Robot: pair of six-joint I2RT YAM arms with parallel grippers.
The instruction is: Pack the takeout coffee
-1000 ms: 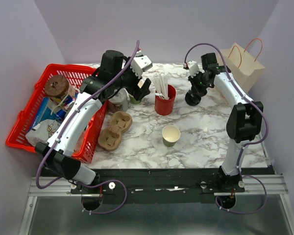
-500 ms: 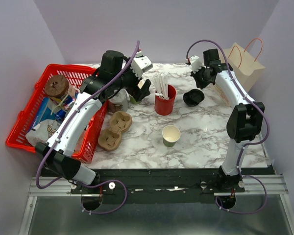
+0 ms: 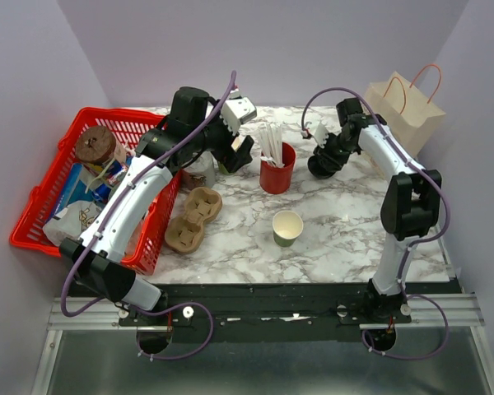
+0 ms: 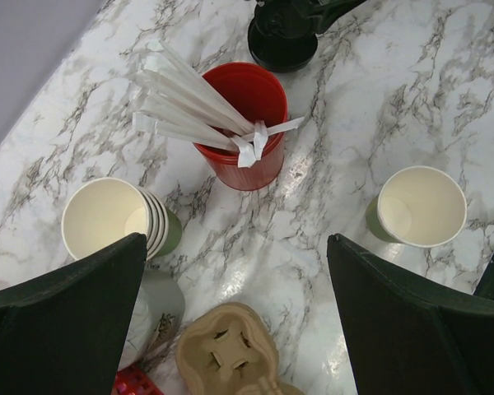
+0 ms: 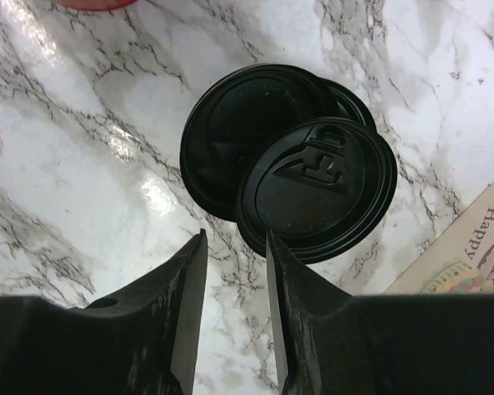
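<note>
In the top view the takeout cup [image 3: 287,228] is standing alone at 6 o'clock of the marble surface [image 3: 354,234], open-mouthed and with no lid on it. By my judgement the packing is barely starting: the lidding is waiting to be done, and so is the move to the one paper bag [image 3: 407,111], which is standing at 1 o'clock. The left end effector [image 3: 233,152] is hovering at 11 o'clock and the right end effector [image 3: 321,156] at 1 o'clock. One red basket [image 3: 33,234] is sitting at 9 o'clock, and what seems to be one pulp carrier is lying beside it.

In the left wrist view the left end effector is gaping wide and holding nothing. Below it are standing one red cup of straws [image 4: 243,123], one stack of lidless cups [image 4: 115,218] at 9 o'clock and the single takeout cup at 3 o'clock. The black lids [image 4: 276,58] are lying at 12 o'clock.

In the right wrist view the right end effector's fingers [image 5: 185,280] are standing narrowly apart with bare marble showing between them, gripping nothing. They are hanging just beside the lids: two are showing clearly, and a third rim is possibly peeking out behind.
</note>
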